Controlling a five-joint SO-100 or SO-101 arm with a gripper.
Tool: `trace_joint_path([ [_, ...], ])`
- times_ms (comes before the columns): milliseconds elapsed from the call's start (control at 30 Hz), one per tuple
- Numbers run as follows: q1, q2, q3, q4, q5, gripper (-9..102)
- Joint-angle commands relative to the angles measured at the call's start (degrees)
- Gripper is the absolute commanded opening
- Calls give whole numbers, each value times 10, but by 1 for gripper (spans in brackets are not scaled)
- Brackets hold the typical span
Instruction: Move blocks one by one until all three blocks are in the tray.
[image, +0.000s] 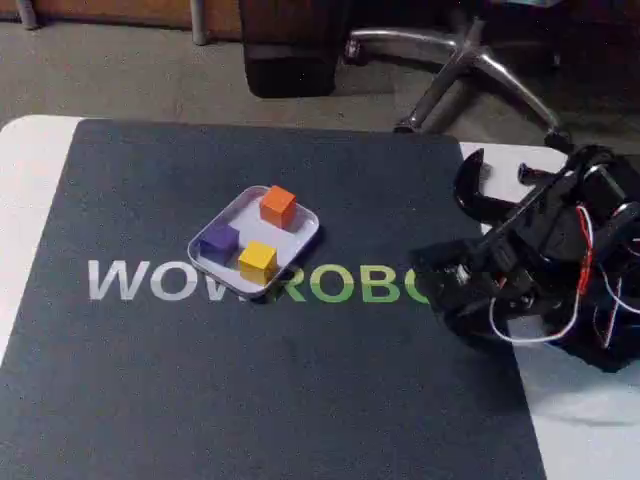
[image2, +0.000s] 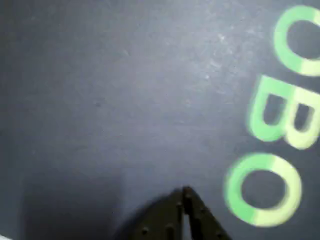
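Three blocks, orange (image: 278, 205), purple (image: 218, 240) and yellow (image: 258, 259), lie in the tray (image: 304, 236) mid-mat, toward the worktop's far edge. My claw (image2: 183, 196), pinched closed and empty, rests near the right edge. Judged complete; nothing remains to move.

The fixed view looks down from high up at a slant, across the dark mat (image: 250, 380) on the desk toward the floor behind its far edge. It takes in most of the mat. The wrist view sits very close above the mat (image2: 115, 100), looking almost straight down. Both show the green letters (image: 345, 285) (image2: 280, 120).
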Motion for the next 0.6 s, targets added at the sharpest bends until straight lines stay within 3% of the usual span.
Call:
trace_joint_path([
  [0,25,1,-2,3,0,-8],
  [167,82,0,-2,3,-2,-5],
  [567,96,0,-2,5,2,-5],
])
